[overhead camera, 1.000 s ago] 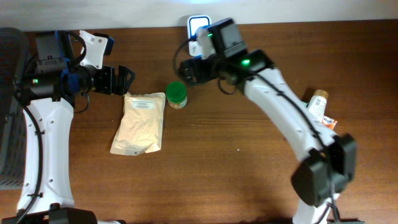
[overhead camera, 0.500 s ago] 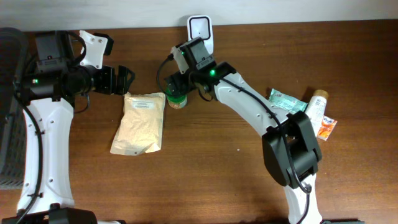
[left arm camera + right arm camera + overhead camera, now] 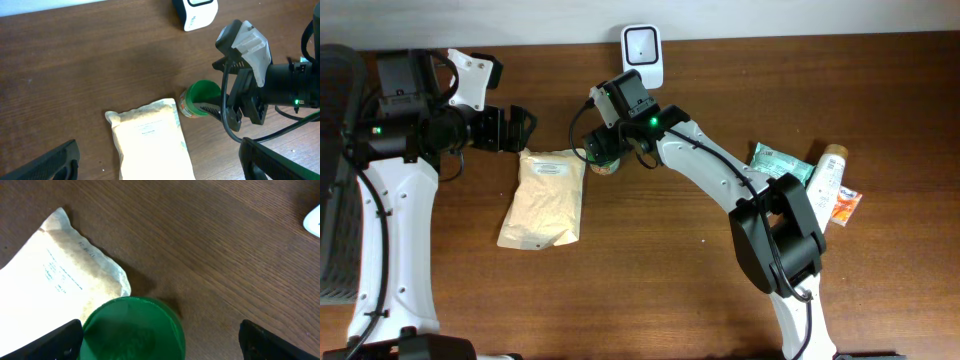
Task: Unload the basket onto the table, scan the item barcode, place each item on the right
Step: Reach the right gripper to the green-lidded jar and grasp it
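- Jar [image 3: 605, 160]: small, round green lid, tan label; on counter [image 3: 670, 290] just beside pouch [image 3: 544, 195] top corner.
- R fingers [image 3: 62, 339]: spread wide either side of lid, no grip.
- L fingers [image 3: 47, 162]: open, empty.

You're looking at a dark brown, wood-grained desk [image 3: 650, 290] that carries a flat cream-beige paper pouch [image 3: 545, 195] with faint grey print near its top. On it too are a small round jar [image 3: 200, 96] with a bright green lid and tan-orange body, and a white box-shaped scanner [image 3: 642, 45] with a dark window. You'll also see a teal-green crinkled packet [image 3: 775, 160], a white plastic tube [image 3: 827, 175] with a tan cap and an orange-and-white sachet [image 3: 847, 205], while the left arm [image 3: 390, 210] and right arm [image 3: 720, 175] are white with black joints, each showing a green light, and the left claw [image 3: 527, 128] and right claw [image 3: 600, 155] are black.
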You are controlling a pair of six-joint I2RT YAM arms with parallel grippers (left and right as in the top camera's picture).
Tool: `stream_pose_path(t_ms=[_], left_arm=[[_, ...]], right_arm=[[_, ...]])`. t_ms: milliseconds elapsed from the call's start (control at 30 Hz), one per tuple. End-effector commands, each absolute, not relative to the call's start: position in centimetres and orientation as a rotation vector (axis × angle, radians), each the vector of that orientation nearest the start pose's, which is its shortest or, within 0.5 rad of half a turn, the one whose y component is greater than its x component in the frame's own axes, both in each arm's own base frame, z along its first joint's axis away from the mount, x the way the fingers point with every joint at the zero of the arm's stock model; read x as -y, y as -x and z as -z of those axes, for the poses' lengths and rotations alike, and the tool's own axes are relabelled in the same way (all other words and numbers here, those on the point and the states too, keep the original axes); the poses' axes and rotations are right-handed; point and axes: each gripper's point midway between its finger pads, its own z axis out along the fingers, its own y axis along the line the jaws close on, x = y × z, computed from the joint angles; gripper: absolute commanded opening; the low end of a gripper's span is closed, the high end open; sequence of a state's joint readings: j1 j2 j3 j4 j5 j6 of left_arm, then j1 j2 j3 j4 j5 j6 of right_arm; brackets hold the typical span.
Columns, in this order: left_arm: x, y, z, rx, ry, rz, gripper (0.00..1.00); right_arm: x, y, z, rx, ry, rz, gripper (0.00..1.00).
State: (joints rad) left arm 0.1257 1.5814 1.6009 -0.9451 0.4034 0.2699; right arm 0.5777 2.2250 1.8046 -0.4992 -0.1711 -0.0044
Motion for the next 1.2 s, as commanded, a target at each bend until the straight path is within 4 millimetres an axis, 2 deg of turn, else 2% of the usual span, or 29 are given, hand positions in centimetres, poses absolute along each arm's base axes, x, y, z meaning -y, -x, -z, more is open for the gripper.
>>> stream_pose_path(t_ms=[0,200,400,667,833,933,1000,1100,1167], left_arm=[[1.3,-41.3,-25.6,-2.396,-0.349,0.315,0.99],[1.3,-41.3,-25.6,-2.396,-0.349,0.315,0.99],[1.3,-41.3,-25.6,-2.395,-0.349,0.315,0.99],[1.3,-41.3,-25.6,-2.396,-0.349,0.315,0.99],[1.3,-41.3,-25.6,-2.396,-0.349,0.315,0.99],[1.3,-41.3,-25.6,-2.396,-0.349,0.315,0.99],[1.3,-41.3,-25.6,-2.396,-0.349,0.315,0.99],[1.3,-41.3,-25.6,-2.396,-0.349,0.315,0.99],[1.3,-41.3,-25.6,-2.396,-0.349,0.315,0.99]], right_arm=[[-34.7,-46.6,-8.6,-2.371,0.850,-0.465,0.93],[-34.9,-47.1,-9.1,-2.323,0.882,-0.454,0.95],[-35.2,-46.6,-9.1,-2.327,0.897,-0.485,0.95],[-35.4,-45.7,-7.9,-2.366,0.920,-0.479,0.95],[-35.5,-45.4,-6.0,-2.396,0.934,-0.474,0.95],[-35.5,-45.5,-5.8,-2.398,0.931,-0.467,0.94],[-35.5,-45.6,-5.9,-2.392,0.929,-0.466,0.87],[-35.5,-45.5,-5.9,-2.396,0.930,-0.466,0.69],[-35.5,-45.6,-6.0,-2.394,0.929,-0.466,0.65]])
